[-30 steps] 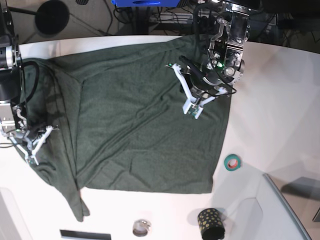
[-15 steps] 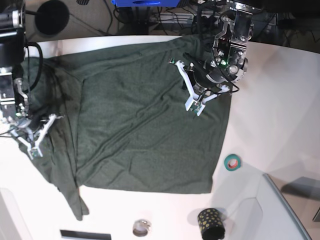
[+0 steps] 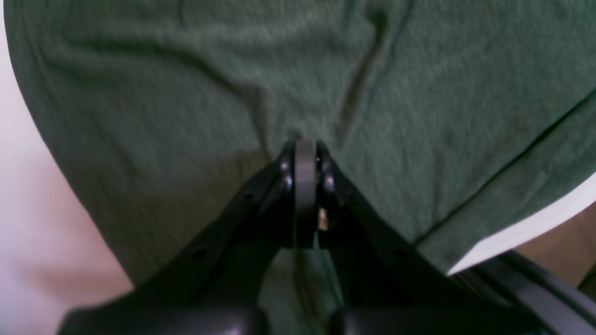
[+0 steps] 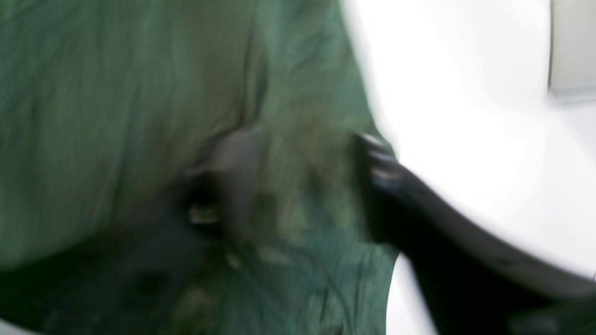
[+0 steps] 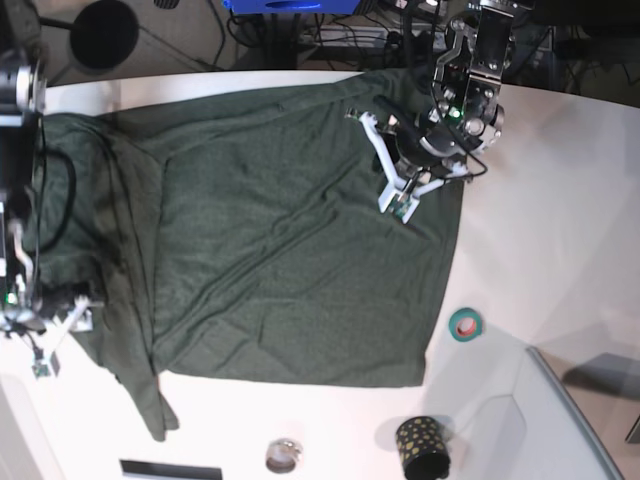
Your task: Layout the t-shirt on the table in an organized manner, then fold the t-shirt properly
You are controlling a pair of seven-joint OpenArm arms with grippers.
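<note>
The soft, creased green t-shirt [image 5: 270, 240] lies spread across the smooth white table [image 5: 560, 200], one sleeve trailing toward the near left. Over its far right part, the left gripper [image 3: 305, 149] has its fingers pressed together above the cloth. At the left edge the right gripper [image 5: 55, 345] stands spread, holding nothing.

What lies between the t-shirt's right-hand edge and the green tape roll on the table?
In the base view, only bare white table separates the t-shirt from the tape roll; nothing rests in that gap.
</note>
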